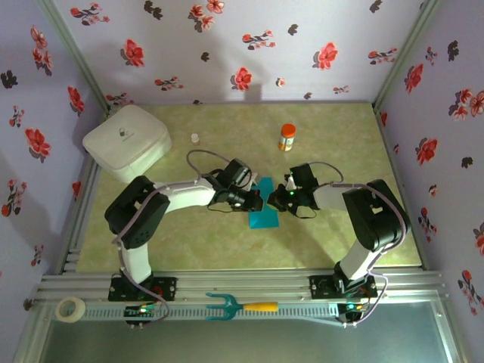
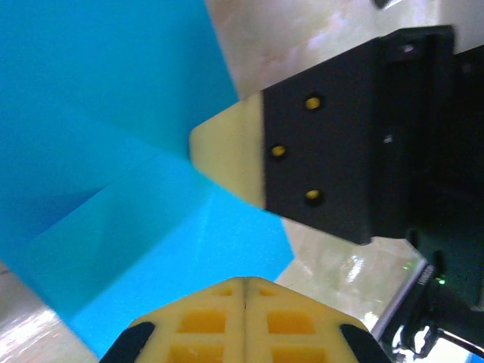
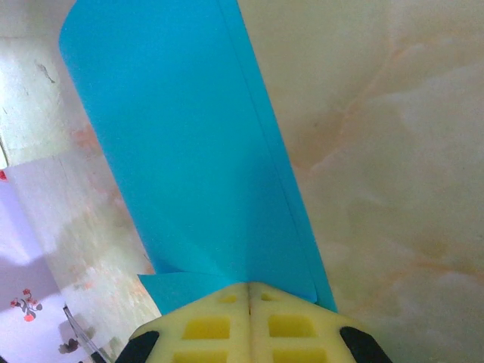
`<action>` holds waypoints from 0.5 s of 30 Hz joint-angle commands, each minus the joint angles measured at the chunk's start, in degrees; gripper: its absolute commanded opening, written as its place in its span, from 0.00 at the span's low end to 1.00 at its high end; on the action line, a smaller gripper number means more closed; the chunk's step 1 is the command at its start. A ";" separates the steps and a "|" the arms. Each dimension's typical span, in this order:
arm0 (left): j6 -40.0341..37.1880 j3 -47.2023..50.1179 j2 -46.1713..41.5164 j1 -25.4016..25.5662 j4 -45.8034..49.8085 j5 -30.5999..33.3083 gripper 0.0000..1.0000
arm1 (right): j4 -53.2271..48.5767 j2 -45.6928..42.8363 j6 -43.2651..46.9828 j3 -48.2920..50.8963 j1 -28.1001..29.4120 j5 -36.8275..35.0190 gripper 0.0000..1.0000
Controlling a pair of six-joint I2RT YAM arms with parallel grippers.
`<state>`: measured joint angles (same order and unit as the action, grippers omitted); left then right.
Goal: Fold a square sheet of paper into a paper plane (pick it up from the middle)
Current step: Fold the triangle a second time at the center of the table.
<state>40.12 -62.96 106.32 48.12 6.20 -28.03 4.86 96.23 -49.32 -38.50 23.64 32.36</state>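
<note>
The square sheet of paper (image 1: 265, 216) lies partly folded at the table's middle, between both grippers. In the right wrist view the teal paper (image 3: 189, 151) rises as a long doubled strip from my right gripper (image 3: 249, 286), which is shut on its near edge; small creases fan out from the tips. My left gripper (image 2: 243, 281) is shut, its tip over the folded paper (image 2: 113, 151); whether it pinches the sheet is unclear. One right finger (image 2: 227, 155) touches the paper's fold in the left wrist view. From above, the left gripper (image 1: 255, 201) and right gripper (image 1: 277, 198) nearly meet.
A white rounded box (image 1: 127, 140) stands at the back left. An orange bottle (image 1: 287, 137) and a small white cap (image 1: 195, 138) are behind the paper. A teal pronged tool (image 1: 234, 306) and a tape roll (image 1: 71, 308) lie on the front rail.
</note>
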 commanded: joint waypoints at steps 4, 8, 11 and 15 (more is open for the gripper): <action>1.91 -2.15 4.54 1.08 -3.87 -5.30 0.01 | -2.60 1.17 -0.77 1.98 0.01 -3.38 0.00; 2.42 -2.45 5.77 1.46 -4.95 -5.98 0.00 | -2.33 1.20 -0.89 2.22 0.02 -3.31 0.00; 2.67 -2.35 6.46 1.45 -5.55 -5.94 0.00 | -2.23 1.38 -0.94 2.13 0.01 -3.03 0.00; 3.12 -2.34 7.23 1.45 -6.27 -5.45 0.00 | -1.97 1.51 -1.04 2.20 0.01 -2.84 0.00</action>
<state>42.22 -64.03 112.40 49.41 1.26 -32.47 5.76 96.23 -49.71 -38.17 23.64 32.38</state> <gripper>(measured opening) 0.060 0.060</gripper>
